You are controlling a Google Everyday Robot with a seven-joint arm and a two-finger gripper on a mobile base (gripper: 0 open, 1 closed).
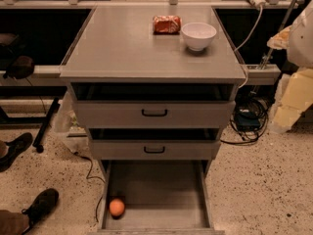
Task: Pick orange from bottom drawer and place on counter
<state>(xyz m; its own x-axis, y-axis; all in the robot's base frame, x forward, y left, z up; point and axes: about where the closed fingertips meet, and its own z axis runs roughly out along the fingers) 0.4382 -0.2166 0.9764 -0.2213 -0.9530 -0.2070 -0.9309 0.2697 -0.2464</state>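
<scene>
The orange lies on the floor of the open bottom drawer, in its front left corner. The counter is the grey top of the cabinet. My gripper hangs at the right edge of the view with the pale arm above it. It is beside the cabinet, above the height of the counter, far from the orange and holding nothing that I can see.
A white bowl and a red can on its side sit at the back right of the counter. The two upper drawers stand slightly open. Cables lie on the floor at the right, and a person's shoes at the left.
</scene>
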